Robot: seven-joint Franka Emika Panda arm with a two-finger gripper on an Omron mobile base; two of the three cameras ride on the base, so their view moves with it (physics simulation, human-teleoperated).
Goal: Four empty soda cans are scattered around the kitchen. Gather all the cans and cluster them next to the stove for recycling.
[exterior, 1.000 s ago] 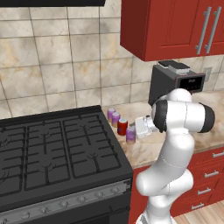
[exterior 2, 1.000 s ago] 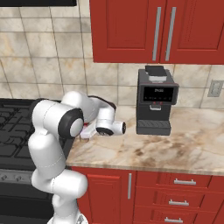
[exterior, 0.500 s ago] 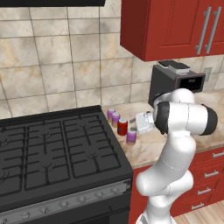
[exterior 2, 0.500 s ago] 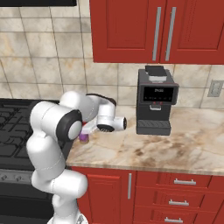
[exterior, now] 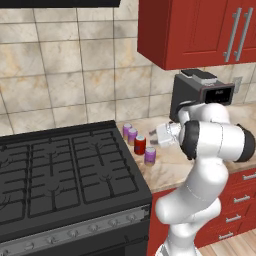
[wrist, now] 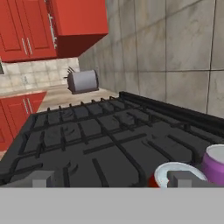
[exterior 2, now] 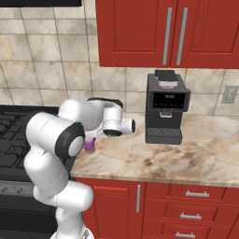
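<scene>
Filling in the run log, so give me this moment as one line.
cans: four soda cans clustered on counter right of stove | gripper: open, empty, beside red can | phase: cluster in place

Setting: domestic kitchen, computer-rendered.
Evidence:
- Black gas stove (exterior: 60,175) with dark iron grates, knob strip along its front edge.
- Red wall cabinets (exterior 2: 163,32) with long metal bar handles; red base cabinets and drawers (exterior 2: 186,205) beneath.
- Beige marbled worktop (exterior 2: 186,158) running beside the stove.
- Tan tiled wall (exterior: 65,75) behind stove and worktop.
- Dark boxy coffee machine (exterior 2: 165,107) with display, standing on the worktop against the tiles.
- Wall socket (exterior 2: 229,94) to its right.
- Silver toaster (wrist: 83,81) on a far worktop beyond the stove.
- Four soda cans (exterior: 139,144), three purple and one red, clustered on the worktop by the stove.
</scene>
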